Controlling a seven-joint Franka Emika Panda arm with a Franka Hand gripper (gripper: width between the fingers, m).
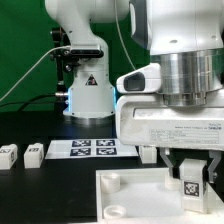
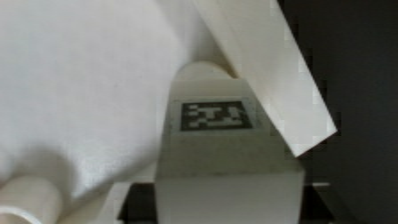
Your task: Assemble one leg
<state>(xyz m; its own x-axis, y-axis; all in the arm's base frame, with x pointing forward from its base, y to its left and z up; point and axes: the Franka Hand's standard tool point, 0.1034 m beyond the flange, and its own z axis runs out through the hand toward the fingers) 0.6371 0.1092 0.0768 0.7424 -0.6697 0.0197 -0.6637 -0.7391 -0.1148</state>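
Gripper (image 1: pixel 190 178): jaws drawn in narrow, clamped on the leg (image 1: pixel 190 185), a small white plastic rectangular post with a black-and-white square tag on its face. In the wrist view the leg (image 2: pixel 217 150) stands upright between the jaws, tag facing the camera.

Directly under the hand: large flat white plastic panel (image 1: pixel 135 200). Two raised round corner sockets lie off to the hand's side, toward the exterior view's left. Leg's lower end is hidden, so I cannot tell whether it touches the panel.

Progress (judgement): pick-up is done and the leg is at the panel's corner; whether it is seated in a socket yet I cannot tell. Twisting it home remains.

Well apart from the hand, toward the exterior view's left: thin flat white marker board (image 1: pixel 85 148) and two small white tagged blocks (image 1: pixel 32 152), loose on the black table (image 1: pixel 50 190).
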